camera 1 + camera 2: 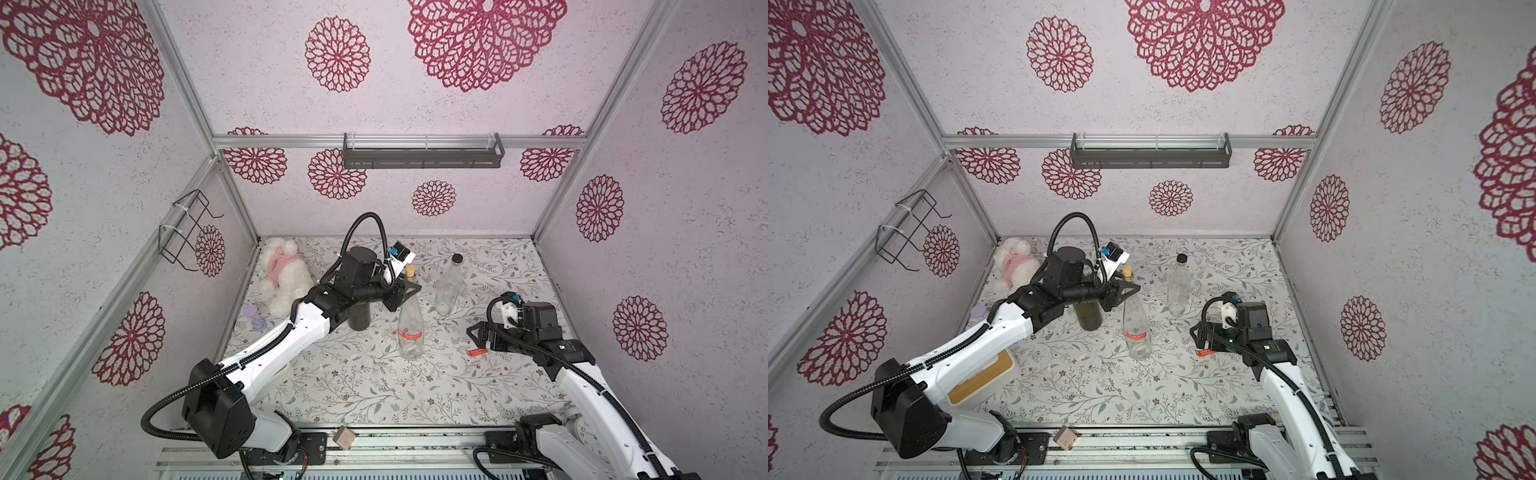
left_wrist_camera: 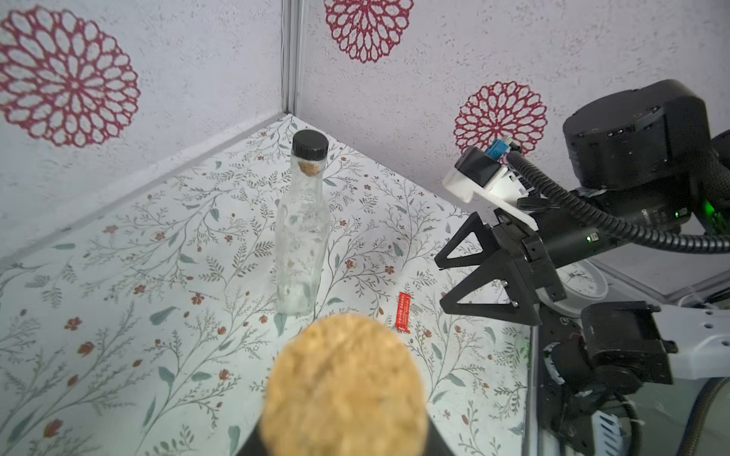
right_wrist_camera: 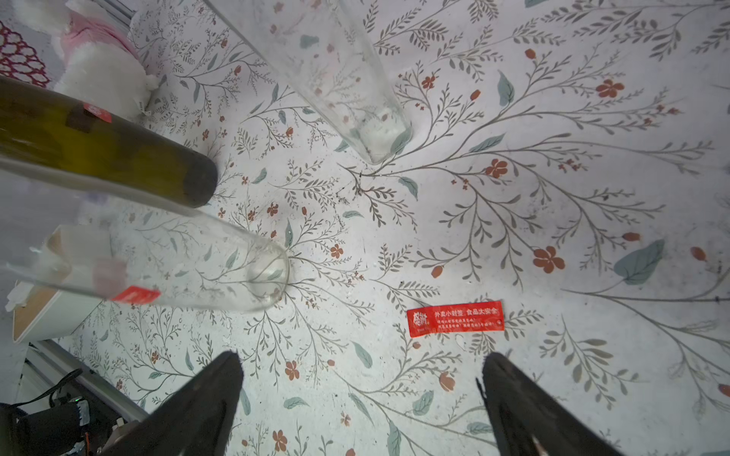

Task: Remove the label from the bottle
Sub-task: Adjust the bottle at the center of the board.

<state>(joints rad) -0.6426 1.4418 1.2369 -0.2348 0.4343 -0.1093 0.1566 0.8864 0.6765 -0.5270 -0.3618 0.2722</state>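
Note:
A clear glass bottle [image 1: 410,328] with a cork stopper [image 1: 410,272] stands mid-table, a red label [image 1: 409,334] round its lower body. My left gripper [image 1: 405,289] is shut on its neck just under the cork. In the left wrist view the cork [image 2: 343,387] fills the foreground and hides the jaws. In the right wrist view the same bottle [image 3: 205,260] shows its red label [image 3: 134,294]. My right gripper [image 1: 478,334] hangs open over the table to the bottle's right, its fingers [image 3: 213,387] spread wide with nothing between them.
A loose red label [image 3: 455,318] lies flat on the table [image 1: 374,395] just ahead of the right gripper. A clear black-capped bottle [image 1: 449,286] stands behind. A dark green bottle [image 1: 359,318] with a red sticker and a plush toy [image 1: 282,274] stand left.

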